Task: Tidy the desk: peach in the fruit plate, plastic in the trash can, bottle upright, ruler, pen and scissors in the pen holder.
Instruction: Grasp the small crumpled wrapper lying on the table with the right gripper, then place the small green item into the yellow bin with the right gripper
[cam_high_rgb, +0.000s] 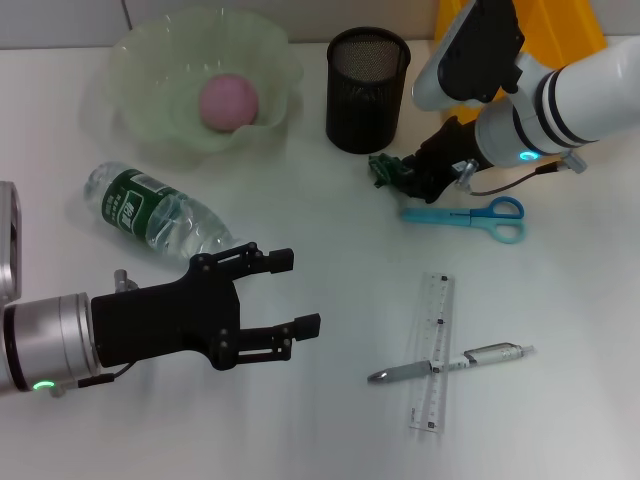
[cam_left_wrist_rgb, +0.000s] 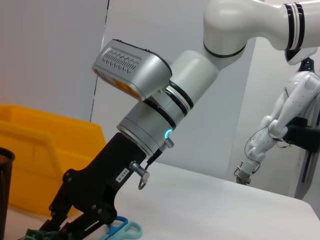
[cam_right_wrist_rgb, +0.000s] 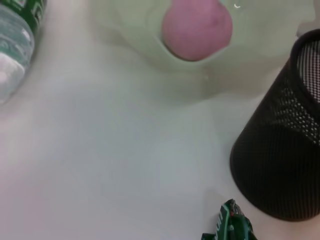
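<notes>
- Head view: the left gripper (cam_high_rgb: 300, 292) hovers at the lower left of the frame, jaws spread wide and holding nothing, just below the bottle (cam_high_rgb: 155, 212) lying on its side on the white tabletop (cam_high_rgb: 330, 300).
- The peach (cam_high_rgb: 229, 101) sits in the pale green plate (cam_high_rgb: 135, 60) at upper left; the black mesh pen holder (cam_high_rgb: 366, 90) stands upright at upper centre.
- The right gripper (cam_high_rgb: 405, 175), at upper right, has its jaws closing on a green plastic wrapper (cam_high_rgb: 384, 170) (just above the blue scissors (cam_high_rgb: 472, 217)).
- At lower right the pen (cam_high_rgb: 450, 362) lies across the clear ruler (cam_high_rgb: 432, 350).
- Left wrist view: the right gripper shows at the lower left, beside a yellow bin (cam_left_wrist_rgb: 40, 150).
- Right wrist view: wrapper at the bottom edge, just beside the holder.
</notes>
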